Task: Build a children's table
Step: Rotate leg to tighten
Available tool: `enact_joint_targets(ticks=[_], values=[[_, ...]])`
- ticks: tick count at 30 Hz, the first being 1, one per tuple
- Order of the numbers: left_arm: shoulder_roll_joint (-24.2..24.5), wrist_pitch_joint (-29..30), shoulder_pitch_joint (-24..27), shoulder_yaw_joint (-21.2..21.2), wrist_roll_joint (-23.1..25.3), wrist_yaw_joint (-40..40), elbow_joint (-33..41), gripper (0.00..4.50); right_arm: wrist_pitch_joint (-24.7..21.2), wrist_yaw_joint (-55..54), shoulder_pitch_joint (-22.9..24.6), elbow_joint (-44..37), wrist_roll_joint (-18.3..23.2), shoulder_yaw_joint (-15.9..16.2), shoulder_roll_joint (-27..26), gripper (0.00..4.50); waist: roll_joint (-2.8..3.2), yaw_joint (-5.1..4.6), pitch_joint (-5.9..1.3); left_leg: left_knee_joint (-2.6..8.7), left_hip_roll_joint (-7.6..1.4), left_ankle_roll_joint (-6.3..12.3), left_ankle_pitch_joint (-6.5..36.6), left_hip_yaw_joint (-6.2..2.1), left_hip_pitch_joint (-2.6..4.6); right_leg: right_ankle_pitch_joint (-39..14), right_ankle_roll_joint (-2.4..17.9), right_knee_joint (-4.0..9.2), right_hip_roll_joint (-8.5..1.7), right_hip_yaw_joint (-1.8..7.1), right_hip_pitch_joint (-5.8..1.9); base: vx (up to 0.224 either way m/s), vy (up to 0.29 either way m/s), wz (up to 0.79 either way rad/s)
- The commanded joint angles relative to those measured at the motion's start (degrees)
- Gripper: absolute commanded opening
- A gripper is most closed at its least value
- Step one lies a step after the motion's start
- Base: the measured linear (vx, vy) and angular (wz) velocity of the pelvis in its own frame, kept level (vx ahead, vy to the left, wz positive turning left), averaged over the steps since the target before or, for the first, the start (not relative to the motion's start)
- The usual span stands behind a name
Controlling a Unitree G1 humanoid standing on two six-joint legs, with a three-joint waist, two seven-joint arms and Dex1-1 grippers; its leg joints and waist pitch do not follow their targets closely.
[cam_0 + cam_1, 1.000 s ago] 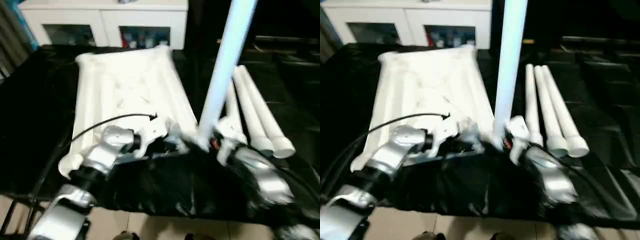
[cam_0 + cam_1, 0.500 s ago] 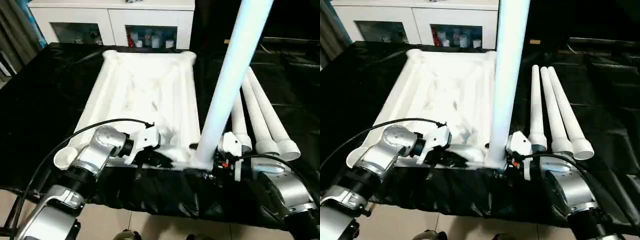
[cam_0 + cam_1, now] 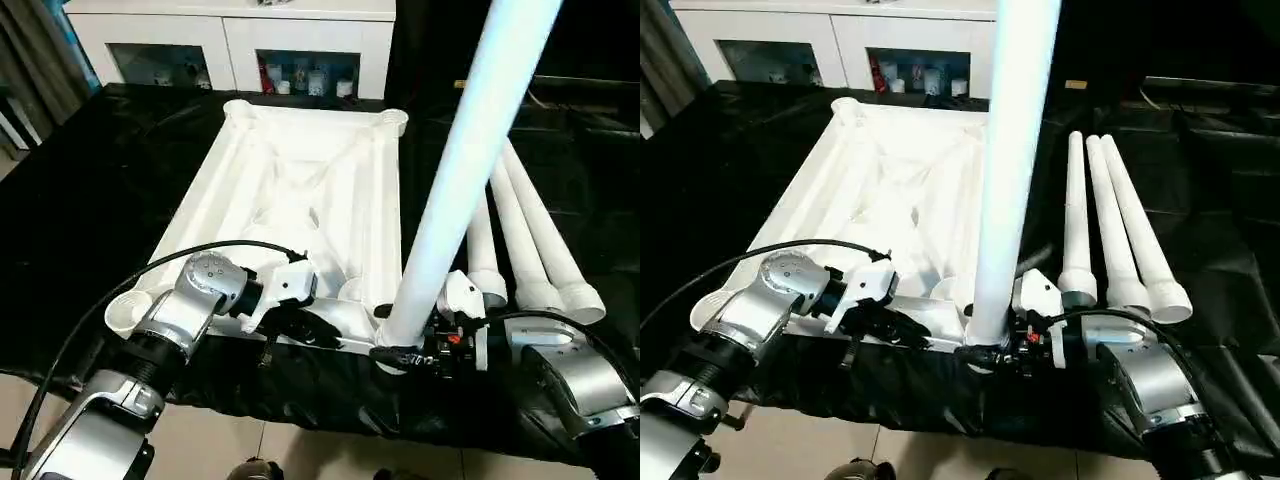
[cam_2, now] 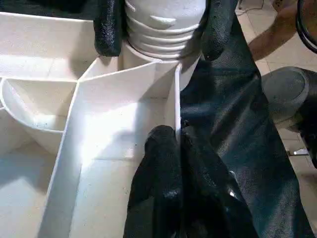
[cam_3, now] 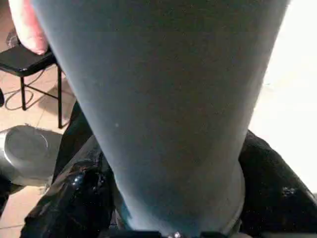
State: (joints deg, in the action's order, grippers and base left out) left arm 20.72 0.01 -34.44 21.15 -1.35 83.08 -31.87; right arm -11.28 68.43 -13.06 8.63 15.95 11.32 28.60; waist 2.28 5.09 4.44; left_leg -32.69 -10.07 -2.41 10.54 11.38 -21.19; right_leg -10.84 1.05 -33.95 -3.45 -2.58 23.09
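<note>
Left gripper (image 4: pixel 178 141) pinching tabletop (image 3: pixel 300 190) rim; right gripper (image 3: pixel 425 352) fingers flanking upright leg (image 3: pixel 455 190). Risk: leg tilting, cross-threading in corner socket.

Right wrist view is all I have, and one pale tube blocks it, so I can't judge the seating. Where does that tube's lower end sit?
Observer: The upright leg stands with its ribbed end at the near right corner socket of the upturned table top. Some ribs show above the socket's rim.
Operator: Is anything steadying the top while I work that corner?
Observer: Yes. The left tool is shut on the top's thin edge wall, right beside that socket.
</note>
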Motion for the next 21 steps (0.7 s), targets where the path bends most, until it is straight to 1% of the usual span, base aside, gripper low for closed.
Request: enact_joint_targets(ticks=[1,3,4,5,6,7,8,9,10,11,12,14,15,16,18,19,20,21], values=[[-0.9,-0.6,-0.6,1.5,2.0,-1.9,-1.4,0.00,-2.3,-3.8,0.5,0.7,1.6,-1.5,-2.3,2.80,-0.45,-0.26,-3.16,3.35,-3.58,5.28,9.8,-1.48,0.57,-9.6,14.0,4.05,-4.90,2.60,-2.73,0.000,0.000,0.00],[-1.8,0.3,-1.4,1.2,3.2,-5.3,-2.9,0.00,-2.0,-7.7,0.0,1.8,1.1,-2.7,-4.4,2.78,-0.51,-0.41,-2.96,3.51,-3.46,4.42,11.3,-1.53,0.66,-12.9,13.4,4.44,-4.95,2.59,-2.58,0.000,0.000,0.00],[-3.1,1.0,-2.2,0.5,3.5,-8.8,-4.2,0.00,-1.4,-11.2,-0.2,2.8,0.3,-3.3,-6.1,2.77,-0.49,-0.51,-2.85,3.61,-3.39,3.61,12.7,-1.58,0.86,-16.2,12.6,4.78,-5.03,2.64,-2.44,0.000,0.000,0.00],[-4.7,2.0,-3.2,-0.3,3.8,-12.6,-5.2,0.00,-0.8,-16.1,-0.8,4.5,-1.7,-3.7,-8.1,2.76,-0.51,-0.67,-2.71,3.77,-3.38,2.62,14.0,-1.66,0.97,-19.1,11.9,5.00,-5.10,2.69,-2.32,0.000,0.000,0.00],[-4.7,2.0,-3.2,-0.3,3.8,-12.6,-5.2,0.00,-0.8,-16.1,-0.8,4.5,-1.7,-3.7,-8.1,2.76,-0.52,-0.80,-2.71,3.83,-3.37,2.12,14.3,-1.72,1.06,-20.1,11.6,5.13,-5.11,2.71,-2.24,0.000,0.000,0.00],[-5.4,2.3,-3.7,-0.6,4.1,-14.5,-5.8,0.00,-0.4,-18.6,-1.1,5.6,-2.7,-3.9,-9.0,2.76,-0.53,-0.84,-2.71,3.82,-3.26,1.98,14.6,-1.75,1.07,-20.9,11.3,5.27,-5.15,2.68,-2.29,0.000,0.000,0.00],[-6.7,3.1,-4.2,-1.0,4.4,-17.0,-6.3,0.00,-0.1,-22.8,-1.5,7.2,-4.0,-4.3,-10.9,2.76,-0.74,-1.23,-2.78,3.99,-3.29,1.43,14.3,-1.97,0.76,-20.5,10.8,5.09,-5.06,2.68,-2.51,0.000,0.000,0.00],[-7.1,3.5,-4.4,-1.1,4.5,-17.8,-6.4,0.00,0.0,-24.1,-1.6,7.7,-4.3,-4.5,-11.5,2.76,-0.70,-1.39,-2.79,4.00,-3.27,1.37,14.2,-1.96,0.73,-19.8,10.9,4.99,-5.07,2.72,-2.46,0.000,0.000,0.00],[-8.2,4.4,-4.7,-1.4,4.6,-19.7,-6.5,0.00,0.1,-27.1,-1.8,8.7,-5.0,-4.8,-12.9,2.75,-0.63,-1.80,-2.74,3.94,-3.18,1.34,14.6,-1.88,0.82,-19.3,11.3,5.08,-5.02,2.75,-2.27,0.000,0.000,0.00],[-9.7,5.7,-4.9,-1.7,4.9,-22.5,-6.3,0.00,-0.2,-31.6,-2.0,9.9,-6.1,-5.1,-15.1,2.75,-0.35,-2.05,-2.92,3.90,-3.11,1.47,14.0,-1.95,0.69,-18.0,11.6,4.90,-5.05,2.73,-2.53,0.000,0.000,0.00],[-10.1,6.1,-4.9,-1.8,5.0,-23.4,-6.2,0.00,-0.4,-32.8,-2.1,10.2,-6.4,-5.2,-15.7,2.75,-0.53,-2.34,-2.87,3.80,-3.10,1.75,13.7,-1.81,0.68,-16.8,11.8,5.00,-4.96,2.81,-2.40,0.000,0.000,0.00],[-11.2,7.0,-4.8,-2.2,5.1,-25.6,-6.1,0.00,-0.2,-35.6,-2.3,11.0,-6.6,-5.7,-17.3,2.75,-0.55,-2.37,-2.96,3.71,-2.99,2.43,13.0,-1.77,0.65,-15.9,11.9,4.98,-4.92,2.78,-2.56,0.000,0.000,0.00],[-11.8,7.3,-4.7,-2.4,5.2,-26.8,-6.1,0.00,-0.5,-37.3,-2.5,11.2,-6.9,-6.1,-18.3,2.75,-0.49,-2.41,-2.95,3.69,-3.01,2.57,12.9,-1.72,0.66,-15.6,12.0,4.98,-4.93,2.81,-2.50,0.000,0.000,0.00],[-12.5,7.7,-4.6,-2.6,5.4,-28.5,-6.1,0.00,-0.2,-39.1,-2.6,11.5,-7.4,-6.4,-19.3,2.75,-0.32,-2.50,-2.95,3.70,-3.03,2.64,13.0,-1.72,0.61,-15.1,12.2,4.99,-4.87,2.79,-2.48,0.000,0.000,0.00],[-13.1,7.9,-4.5,-2.8,5.6,-29.6,-6.2,0.00,0.1,-41.1,-2.7,11.8,-8.3,-6.6,-20.2,2.75,-0.39,-2.50,-2.89,3.78,-3.02,2.69,13.2,-1.79,0.62,-15.3,12.1,5.00,-4.83,2.71,-2.54,0.000,0.000,0.00],[-13.9,8.1,-3.9,-2.8,5.7,-30.5,-5.7,0.00,0.8,-43.0,-2.9,12.5,-9.4,-6.4,-20.9,2.75,-0.29,-2.54,-2.85,3.84,-3.09,2.54,13.5,-1.79,0.63,-15.6,12.1,4.98,-4.87,2.76,-2.40,0.000,0.000,0.00],[-13.9,8.1,-3.9,-2.8,5.7,-30.5,-5.7,0.00,0.8,-43.0,-2.9,12.5,-9.4,-6.4,-20.9,2.75,-0.30,-2.61,-2.88,3.86,-3.05,2.48,13.7,-1.85,0.61,-16.0,11.9,5.04,-4.88,2.69,-2.53,0.000,0.000,0.00],[-14.4,8.3,-3.5,-2.7,5.7,-31.2,-5.4,0.00,1.9,-44.0,-3.0,13.0,-9.7,-6.5,-21.8,3.31,-0.29,-2.63,-2.88,3.90,-3.10,2.50,13.8,-1.86,0.61,-16.0,11.8,5.07,-4.90,2.73,-2.51,0.000,0.000,0.00]])
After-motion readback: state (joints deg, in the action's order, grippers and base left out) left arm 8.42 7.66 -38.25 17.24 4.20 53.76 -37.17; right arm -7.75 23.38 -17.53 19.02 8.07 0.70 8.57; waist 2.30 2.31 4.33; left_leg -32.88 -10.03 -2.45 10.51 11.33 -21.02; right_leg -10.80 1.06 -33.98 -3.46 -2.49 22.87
